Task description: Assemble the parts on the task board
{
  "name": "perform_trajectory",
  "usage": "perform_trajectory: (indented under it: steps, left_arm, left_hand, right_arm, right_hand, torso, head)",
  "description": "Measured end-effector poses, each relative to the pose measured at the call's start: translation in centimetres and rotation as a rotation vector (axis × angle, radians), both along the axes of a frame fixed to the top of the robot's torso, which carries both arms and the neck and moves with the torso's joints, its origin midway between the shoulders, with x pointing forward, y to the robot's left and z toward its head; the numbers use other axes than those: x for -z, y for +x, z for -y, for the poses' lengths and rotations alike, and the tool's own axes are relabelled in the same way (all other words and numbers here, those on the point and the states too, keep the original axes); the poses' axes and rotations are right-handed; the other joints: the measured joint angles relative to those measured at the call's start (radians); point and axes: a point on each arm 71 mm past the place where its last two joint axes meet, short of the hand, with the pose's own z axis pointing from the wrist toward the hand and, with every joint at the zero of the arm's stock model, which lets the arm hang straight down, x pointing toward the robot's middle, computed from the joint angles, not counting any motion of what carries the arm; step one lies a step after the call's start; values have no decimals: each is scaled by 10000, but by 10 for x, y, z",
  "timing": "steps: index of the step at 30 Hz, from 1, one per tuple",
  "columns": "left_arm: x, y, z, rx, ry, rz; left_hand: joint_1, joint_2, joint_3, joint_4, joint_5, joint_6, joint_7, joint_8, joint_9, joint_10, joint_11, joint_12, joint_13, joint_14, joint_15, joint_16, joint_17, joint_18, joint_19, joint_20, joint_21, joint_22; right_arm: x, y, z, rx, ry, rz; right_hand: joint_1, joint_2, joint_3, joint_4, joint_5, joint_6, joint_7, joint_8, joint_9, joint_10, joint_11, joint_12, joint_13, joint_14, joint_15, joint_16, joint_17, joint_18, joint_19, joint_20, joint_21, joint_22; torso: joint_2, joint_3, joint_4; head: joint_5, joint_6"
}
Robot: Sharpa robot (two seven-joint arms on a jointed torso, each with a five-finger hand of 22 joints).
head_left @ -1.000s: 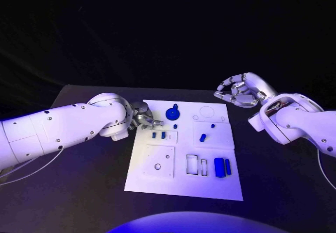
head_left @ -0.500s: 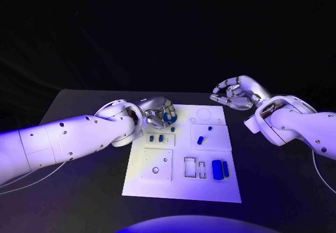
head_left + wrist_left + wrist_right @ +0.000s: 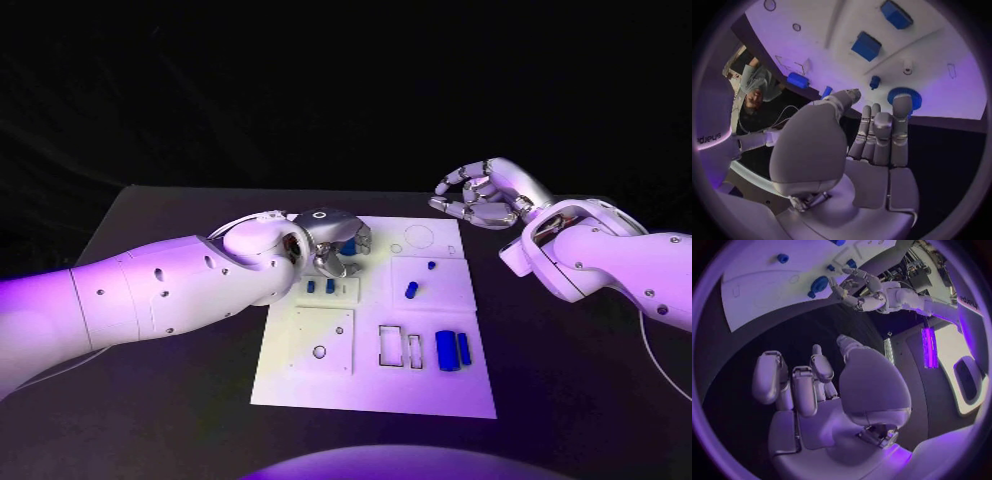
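Observation:
The white task board (image 3: 433,385) lies mid-table. My left hand (image 3: 332,243) hovers over its far left part, fingers half bent and holding nothing. Its fingertips (image 3: 902,102) reach the round blue gear part (image 3: 912,95), which peeks out beside the hand (image 3: 351,246); I cannot tell whether they touch it. Two small blue blocks (image 3: 320,286) stand just nearer than that hand. A blue piece (image 3: 413,290) and a small peg (image 3: 430,265) sit mid-board. Two blue cylinders (image 3: 454,350) lie at the near right. My right hand (image 3: 483,195) hangs beyond the board's far right corner, fingers loosely bent, with nothing in it.
A rectangular slot outline (image 3: 392,345) and a square plate with a round hole (image 3: 325,340) mark the board's near half. A ring outline (image 3: 420,235) sits at its far right. Black table (image 3: 173,400) surrounds the board on all sides.
My left hand has swung from the board's left edge in over its far left part, onto the blue gear. The right hand has barely moved.

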Motion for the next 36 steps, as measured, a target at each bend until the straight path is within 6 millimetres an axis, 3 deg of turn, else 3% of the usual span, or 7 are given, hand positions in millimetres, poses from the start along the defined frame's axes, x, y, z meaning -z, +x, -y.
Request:
perform_trajectory:
  steps: [1,10,15,17,27,29,36]
  left_arm:
    - [1,0,1,30,131,25]
    - [6,1,6,58,1073,91]
    - [8,2,7,-5,1398,81]
    - [8,2,7,-27,1475,84]
    - [9,5,8,-121,1680,93]
    - [10,5,9,-135,1685,93]
    - [10,8,10,-169,1663,80]
  left_hand:
    - [0,0,-35,8,0,77,5,-45,-28,0,0,-58,-48,71,4,66,51,-74,105,5,116,140]
    - [105,106,-147,42,0,238,7,-312,-159,38,-24,-299,-337,312,-4,319,172,-74,372,-15,541,645]
    - [220,145,-139,44,0,462,12,-417,-210,370,-35,-336,-452,479,-25,494,288,-77,541,3,796,933]
    - [273,200,-52,62,0,533,4,-489,-220,452,-51,-382,-493,544,-22,526,328,-228,644,-1,915,1057]
    - [434,361,305,14,-98,931,-33,-605,-256,1154,-141,-497,-688,833,-121,770,527,-227,958,-55,1388,1626]
    - [472,400,399,-2,-151,1036,-30,-659,-256,1371,-170,-513,-713,966,-157,848,648,-382,1123,-87,1574,1844]
    - [472,400,495,-40,-232,1212,-66,-760,-258,1704,-263,-681,-797,1087,-207,887,692,-383,1248,-139,1783,2126]
  right_arm:
    - [0,0,0,-1,0,0]
    - [0,0,0,-9,2,0]
    - [0,0,-1,-14,4,1]
    - [0,0,-1,-17,4,1]
    - [1,0,-1,-32,9,-3]
    - [1,0,-1,-34,9,-3]
    - [1,0,-2,-42,12,-4]
  right_hand:
    - [-4,-4,0,0,0,0,0,0,6,0,0,0,0,0,0,0,0,0,0,0,0,0]
    - [-4,-5,0,0,0,0,0,0,5,0,0,0,-15,0,0,0,-1,0,0,0,-41,-1]
    - [-4,-5,1,0,0,0,0,0,5,0,0,0,-15,0,0,0,-2,-1,0,0,-41,-2]
    - [-4,-5,0,0,0,0,0,0,5,0,0,0,-15,0,0,0,-2,0,0,0,-41,-2]
    - [-4,-5,1,0,0,0,0,-1,4,1,0,0,-15,0,0,0,-2,0,1,0,-41,-3]
    - [-4,-5,1,0,0,0,0,0,3,1,0,0,-14,0,0,0,-3,0,1,0,-40,-3]
    - [-4,-5,1,0,56,0,0,-1,12,1,0,0,-14,0,0,0,-3,1,1,0,-40,-4]
  torso:
    - [0,0,-1]
    - [2,2,-1]
    - [-1,1,-1]
    - [-1,3,4]
    - [-1,5,5]
    - [-2,5,4]
    - [-3,4,1]
  head:
    - [6,0]
    - [-5,-44]
    - [-15,-59]
    - [-16,-68]
    - [-16,-90]
    - [-6,-96]
    - [-7,-119]
